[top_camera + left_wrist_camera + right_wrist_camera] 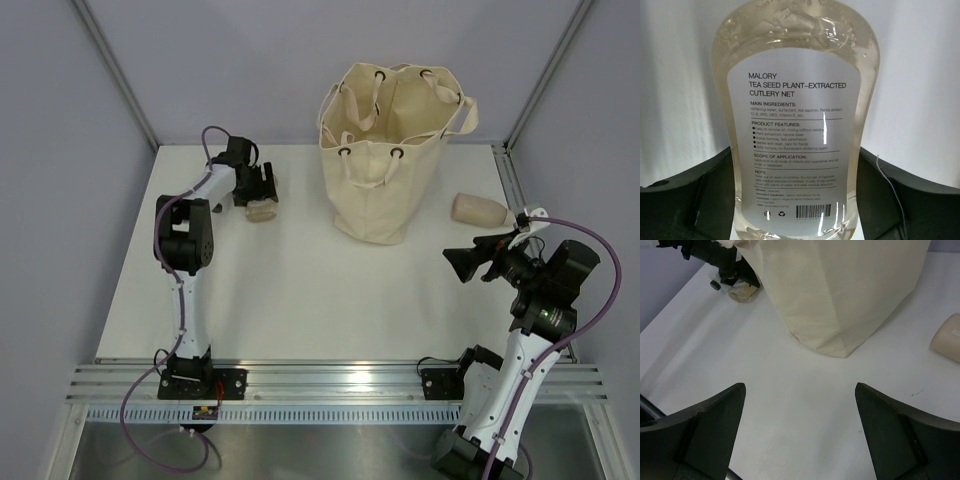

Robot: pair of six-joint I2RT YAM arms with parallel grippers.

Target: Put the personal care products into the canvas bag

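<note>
The cream canvas bag (385, 170) stands upright at the back middle, its mouth open; its lower wall shows in the right wrist view (850, 290). A clear amber-beige bottle (262, 212) lies at the back left. My left gripper (262, 198) is closed on it; in the left wrist view the labelled bottle (796, 125) fills the gap between the fingers (685, 200). A peach bottle (478, 210) lies right of the bag, also in the right wrist view (947, 337). My right gripper (462, 262) is open and empty, high above the table.
Grey walls enclose the white table (300, 290) on the left, back and right. A metal rail (340, 380) runs along the near edge. The left arm's gripper and its bottle show far off in the right wrist view (725, 262).
</note>
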